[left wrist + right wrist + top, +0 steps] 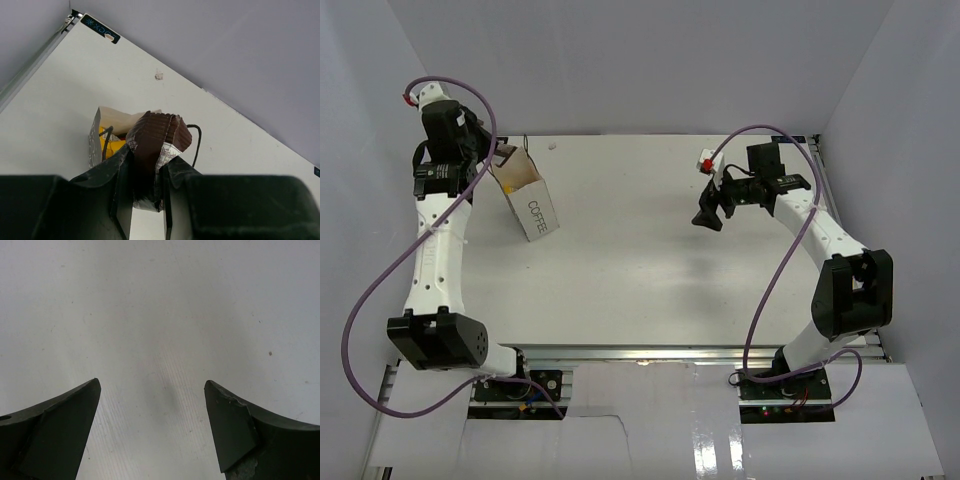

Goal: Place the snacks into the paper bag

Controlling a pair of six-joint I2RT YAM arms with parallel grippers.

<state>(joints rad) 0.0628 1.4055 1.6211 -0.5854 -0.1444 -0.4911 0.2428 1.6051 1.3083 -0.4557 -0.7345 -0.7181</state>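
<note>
Paper bag: sits at the far left of the white table, "COFFEE" side turned toward the overhead camera, mouth open toward the left wrist. Hard to say whether quite upright or leaning.

Along the table's left edge: left arm, stretched from its base straight to the bag. On the other side: right arm, bent in from the right, wrist over the right-centre of the table, well apart from the bag. Draped over each arm: a purple cable in a wide loop.

Left gripper: clamped on a dark brown packet, fingers pressed to its two flat faces. Holds the packet on end, its crimped top edge in front of the bag's mouth in the wrist view; cannot tell whether it touches the bag.

Right gripper: jaws spread wide, nothing between them, only bare table under the fingertips in its own view.

Inside the bag, seen from the left wrist: a yellow packet against the near wall. Just right of the held packet: a thin dark handle, curving up from the bag.

Farther back on the table, near the far edge: a small pale speck.
</note>
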